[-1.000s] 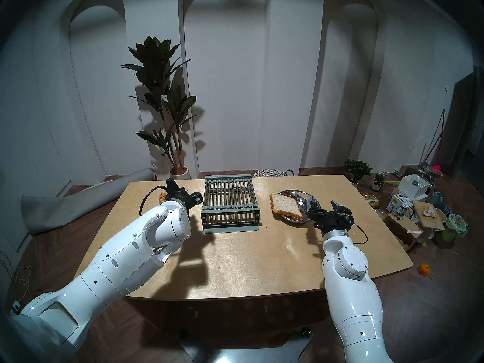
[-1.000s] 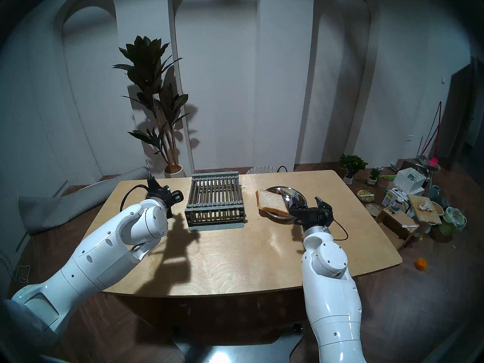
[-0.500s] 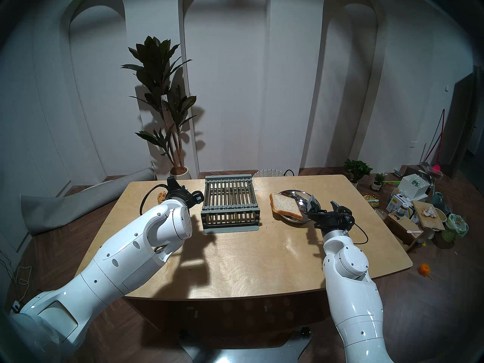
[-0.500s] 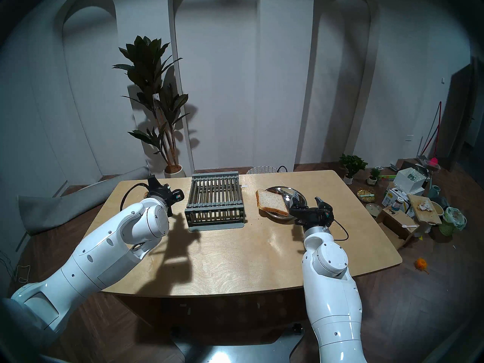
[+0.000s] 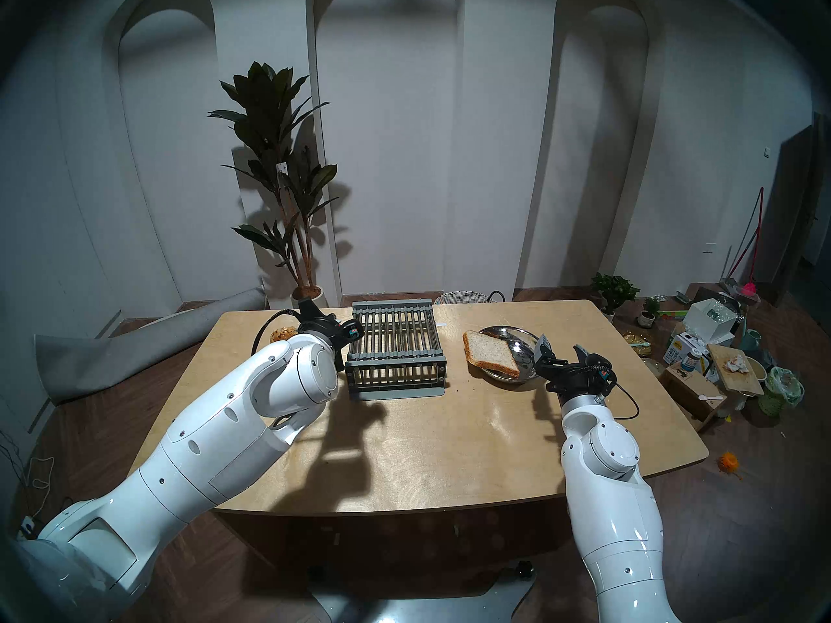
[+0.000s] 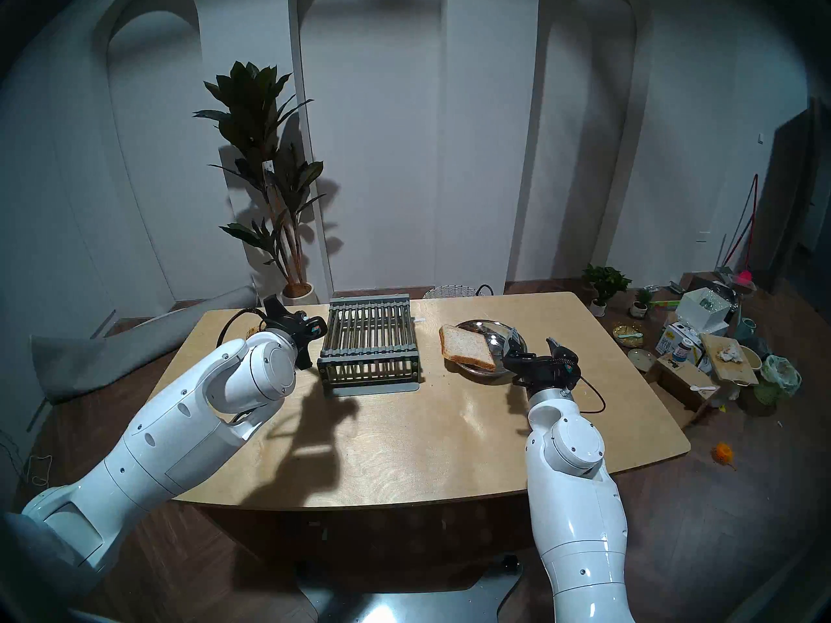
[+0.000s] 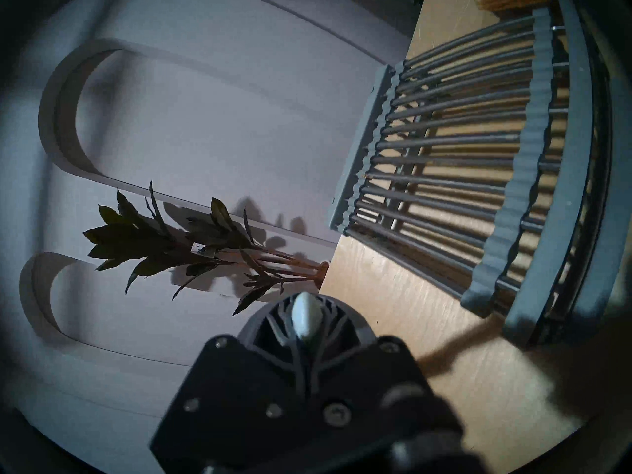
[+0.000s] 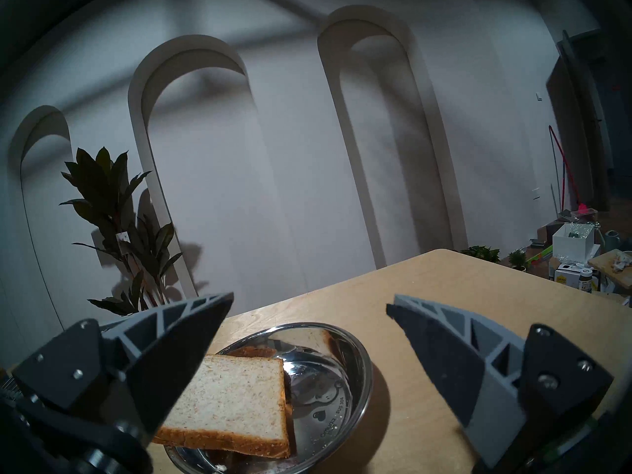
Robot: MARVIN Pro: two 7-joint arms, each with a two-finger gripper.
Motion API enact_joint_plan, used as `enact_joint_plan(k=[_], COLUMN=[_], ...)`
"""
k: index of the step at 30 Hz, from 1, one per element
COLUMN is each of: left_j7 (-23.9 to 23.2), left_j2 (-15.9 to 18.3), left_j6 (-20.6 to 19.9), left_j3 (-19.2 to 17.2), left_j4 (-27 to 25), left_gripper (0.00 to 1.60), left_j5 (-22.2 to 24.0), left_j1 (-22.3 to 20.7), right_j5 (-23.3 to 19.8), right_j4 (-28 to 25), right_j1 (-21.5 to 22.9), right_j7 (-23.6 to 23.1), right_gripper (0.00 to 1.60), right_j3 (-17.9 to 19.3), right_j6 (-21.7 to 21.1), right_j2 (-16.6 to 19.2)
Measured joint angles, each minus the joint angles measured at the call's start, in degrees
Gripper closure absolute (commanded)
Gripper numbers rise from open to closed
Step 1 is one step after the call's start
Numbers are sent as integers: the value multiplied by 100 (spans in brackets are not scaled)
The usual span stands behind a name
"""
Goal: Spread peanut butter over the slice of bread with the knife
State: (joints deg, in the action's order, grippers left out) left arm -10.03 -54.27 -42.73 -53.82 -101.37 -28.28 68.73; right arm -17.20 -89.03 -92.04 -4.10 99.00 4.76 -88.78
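1. One wooden tabletop (image 5: 427, 451) carries everything; two white arms reach over it, each ending in one black tool.
2. One slice of bread (image 5: 490, 354) lies tilted across the near-left rim of one shallow steel bowl (image 5: 517, 339), its left corner sticking out past the rim. In the right wrist view the slice of bread (image 8: 232, 401) has a pale, bare top face and a brown crust, and the bowl (image 8: 342, 377) is otherwise bare and shiny.
3. One jar of peanut butter (image 5: 282, 333) stands at the far left of the tabletop, mostly hidden behind the left arm; only its tan top shows.
4. One grey slatted rack (image 5: 395, 348) sits mid-tabletop between jar and bowl.
5. The left tool (image 7: 306, 329) has its two fingers pressed together on one knife (image 7: 305, 317), of which only the pale rounded handle end shows; the blade is hidden. It is held above the tabletop just left of the rack (image 7: 461, 162).
6. The right tool (image 8: 309, 317) has its two fingers spread wide apart and grips nothing; it hangs level just at the near-right side of the bowl, beside the bread.
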Motion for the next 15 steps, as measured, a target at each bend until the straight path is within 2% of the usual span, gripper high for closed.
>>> enact_joint_plan(k=[4, 10, 15], left_j7=[43, 352, 584], left_j2=[1, 0, -145], left_j6=[-1, 138, 400], left_j3=[13, -32, -346], left_j4=[-146, -345, -652], left_gripper=[160, 160, 160], left_j5=[-24, -86, 347], left_j1=[12, 129, 339], right_j5=[-22, -47, -63], right_j4=[0, 6, -7], right_j1=[-3, -9, -3], right_j7=[-19, -73, -125], right_gripper=[0, 0, 0], right_j3=[20, 29, -1], right_j6=[0, 17, 57], right_j2=[21, 50, 65])
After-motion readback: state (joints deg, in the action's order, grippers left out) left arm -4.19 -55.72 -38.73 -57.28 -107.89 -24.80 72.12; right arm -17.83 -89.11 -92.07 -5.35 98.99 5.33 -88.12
